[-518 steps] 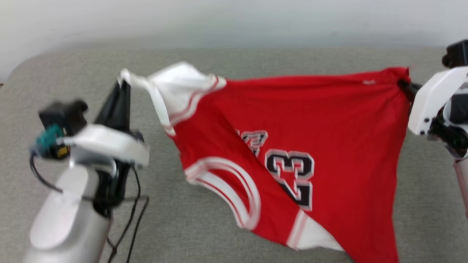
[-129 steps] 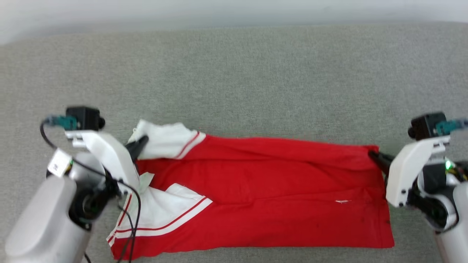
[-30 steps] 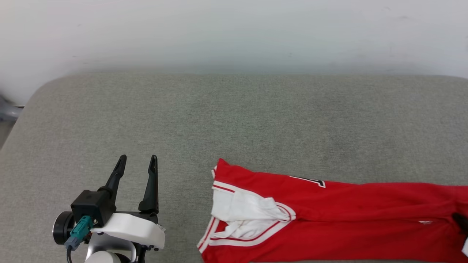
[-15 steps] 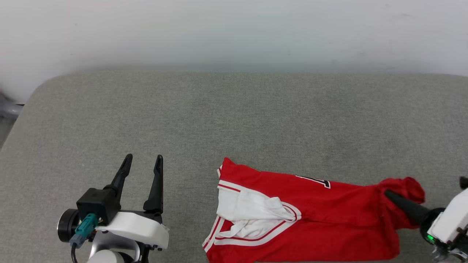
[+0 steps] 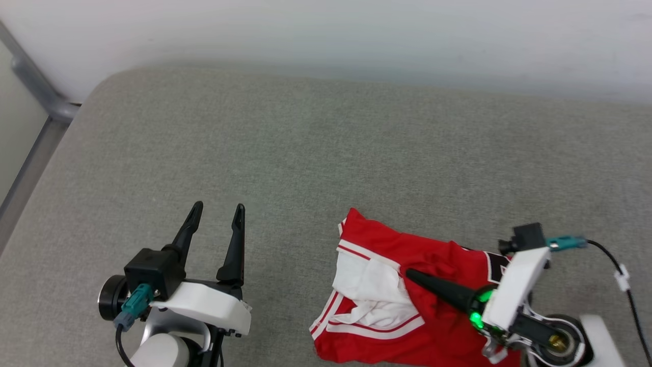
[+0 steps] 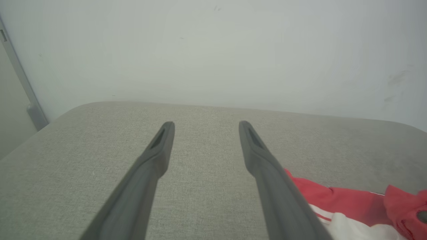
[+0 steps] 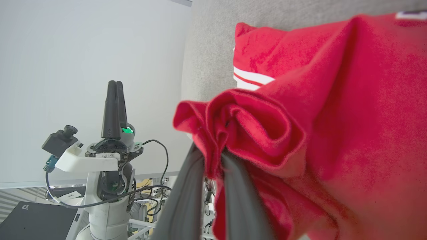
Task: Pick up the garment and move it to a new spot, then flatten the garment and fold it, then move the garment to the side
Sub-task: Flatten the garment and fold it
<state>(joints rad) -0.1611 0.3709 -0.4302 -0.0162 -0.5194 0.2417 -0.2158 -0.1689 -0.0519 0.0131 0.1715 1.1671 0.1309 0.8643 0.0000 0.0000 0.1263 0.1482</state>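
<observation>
Since half a second ago, has swung the right tool [image 5: 410,273] from the lower right edge to lower centre in the head view, dragging the red hem of the shirt [image 5: 377,244] back over the body; camera turned too. Keeps that tool clamped on a bunched red fold [image 7: 233,126], tips over the white sleeve. Leaves the shirt doubled and shorter at the lower centre-right of the grey worktop [image 5: 305,153], with a bit of black lettering beside the wrist. Holds the left tool [image 5: 218,209] at lower left, fingers apart and empty, well apart from the shirt's left edge.
</observation>
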